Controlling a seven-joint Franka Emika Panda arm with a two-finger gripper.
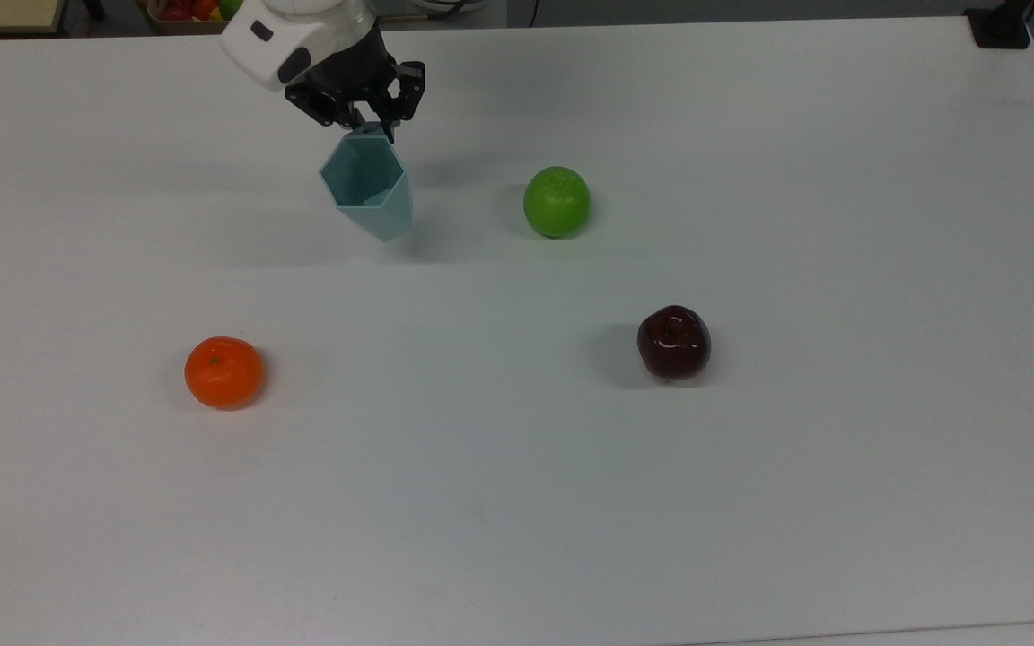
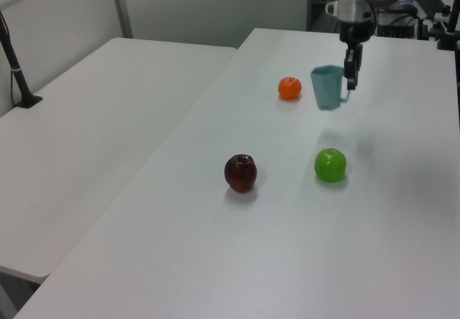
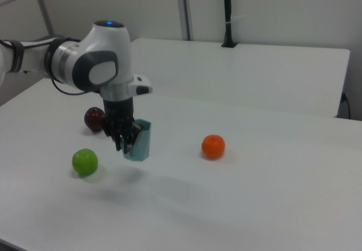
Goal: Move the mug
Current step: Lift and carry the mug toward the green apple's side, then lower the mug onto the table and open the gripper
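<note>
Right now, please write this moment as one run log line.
phase: carry | gripper: shut on mug | mug: lifted off table | beside: green apple

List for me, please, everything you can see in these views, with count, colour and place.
mug: one, pale teal, held off the table by its handle tab, between the orange and the green apple in the top view.
orange: one, orange, on the table toward the top view's left.
green apple: one, bright green, on the table to the mug's right in the top view.
dark red apple: one, dark red, on the table toward the top view's right.
table: one, white, under everything.
second table: one, white, at the left view's left.
gripper: one, black fingers on a white arm, shut on the mug's handle.
</note>
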